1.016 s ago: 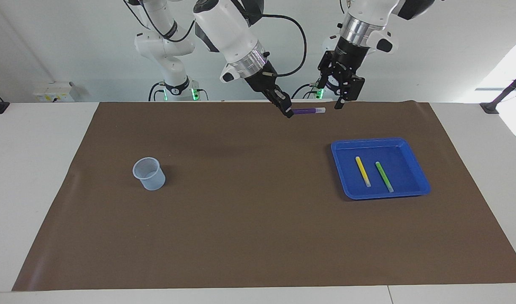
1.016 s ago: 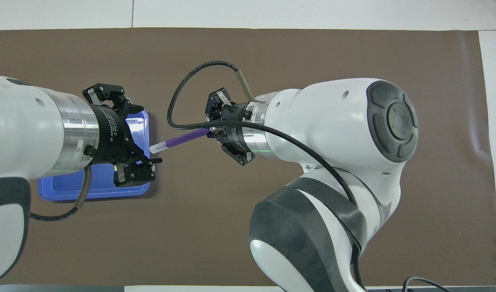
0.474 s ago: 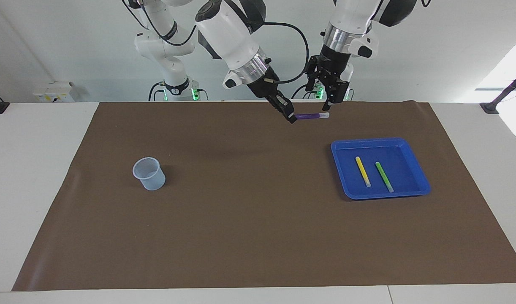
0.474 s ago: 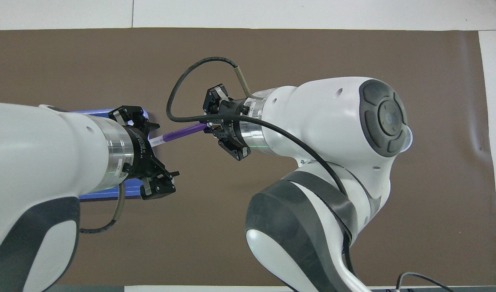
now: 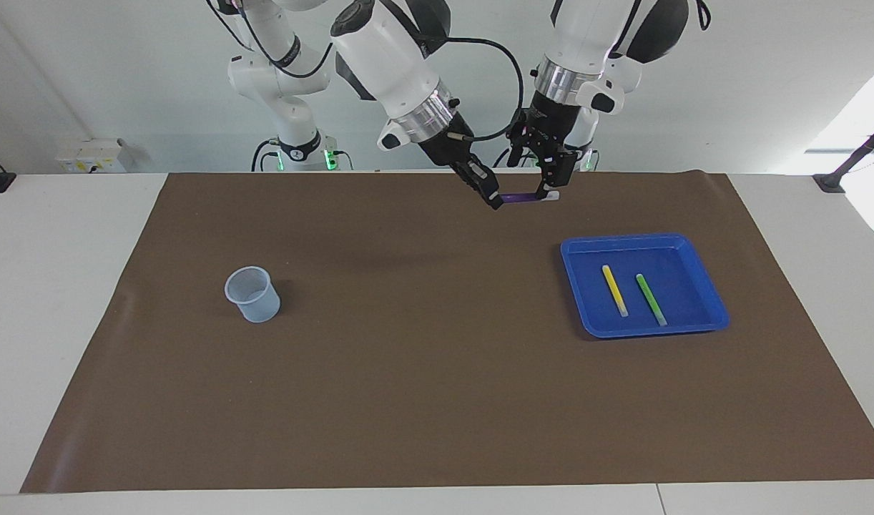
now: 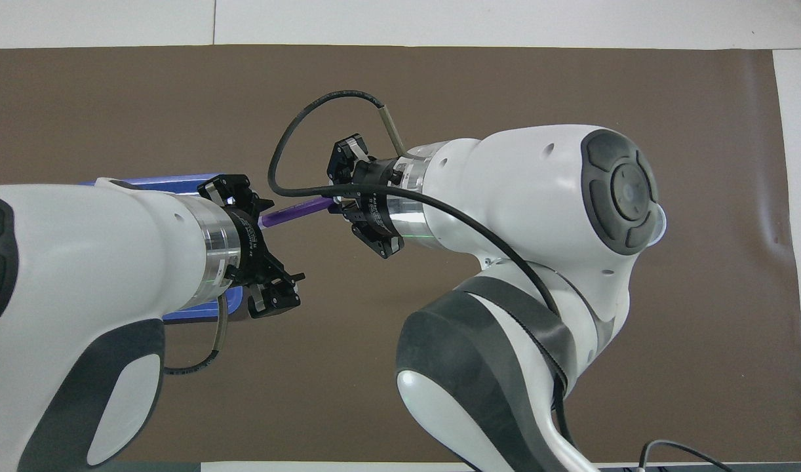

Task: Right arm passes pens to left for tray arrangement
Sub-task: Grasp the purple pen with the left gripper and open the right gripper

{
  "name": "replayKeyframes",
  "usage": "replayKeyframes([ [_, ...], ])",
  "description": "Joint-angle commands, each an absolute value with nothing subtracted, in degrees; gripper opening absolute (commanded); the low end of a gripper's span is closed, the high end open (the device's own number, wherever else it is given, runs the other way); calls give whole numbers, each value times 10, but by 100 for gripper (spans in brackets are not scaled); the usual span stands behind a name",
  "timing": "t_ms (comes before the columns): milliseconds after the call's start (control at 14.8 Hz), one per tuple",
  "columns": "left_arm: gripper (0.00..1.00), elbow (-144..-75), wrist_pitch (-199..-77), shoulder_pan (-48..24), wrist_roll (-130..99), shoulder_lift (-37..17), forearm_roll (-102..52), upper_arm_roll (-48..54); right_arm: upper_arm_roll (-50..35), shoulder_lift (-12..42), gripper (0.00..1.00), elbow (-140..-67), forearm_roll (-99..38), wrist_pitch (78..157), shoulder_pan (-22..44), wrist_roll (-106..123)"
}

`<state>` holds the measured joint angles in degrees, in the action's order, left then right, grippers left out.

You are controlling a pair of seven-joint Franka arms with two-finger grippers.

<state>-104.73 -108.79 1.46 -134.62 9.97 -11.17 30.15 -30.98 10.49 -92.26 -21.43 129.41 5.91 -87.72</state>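
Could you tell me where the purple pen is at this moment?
The purple pen is in the air over the brown mat, held level by the right hand, its pale tip between the left hand's open fingers.

From overhead, the left arm [image 6: 79, 262] covers most of the tray [image 6: 158, 181]; the yellow and green pens are hidden. The purple pen's [image 6: 295, 211] tip disappears under the left end effector [image 6: 259, 246].

Bright, even light fills both views. Daylight glares at the frame edge well off to the side of the left end effector [image 5: 541, 187]. Soft, faint shadows lie on the brown mat [image 5: 437, 400] under both end effectors. Focus is sharp throughout.
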Motion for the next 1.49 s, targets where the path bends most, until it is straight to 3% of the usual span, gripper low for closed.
replayKeyframes([
  [0, 100, -1068, -1113, 19, -1346, 113, -112, 299, -317, 110, 0, -920, -221, 1304, 56, -885],
  [474, 99, -1089, -1148, 19, -1313, 112, -112, 299, -317, 109, 0, -923, -220, 1305, 56, -883],
  [542, 95, -1089, -1148, 20, -1313, 112, -112, 299, -317, 109, 0, -923, -219, 1304, 56, -882],
  [745, 67, -1085, -1148, 20, -1315, 111, -112, 299, -317, 109, 0, -925, -219, 1304, 56, -882],
  [1016, 4, -1081, -1148, 21, -1316, 110, -112, 298, -317, 109, 0, -924, -218, 1305, 56, -882],
  [1084, 0, -1081, -1148, 21, -1316, 110, -112, 298, -317, 109, 0, -925, -218, 1305, 56, -882],
  [1423, 0, -1080, -1150, 24, -1318, 109, -100, 297, -317, 109, 0, -925, -217, 1303, 56, -881],
])
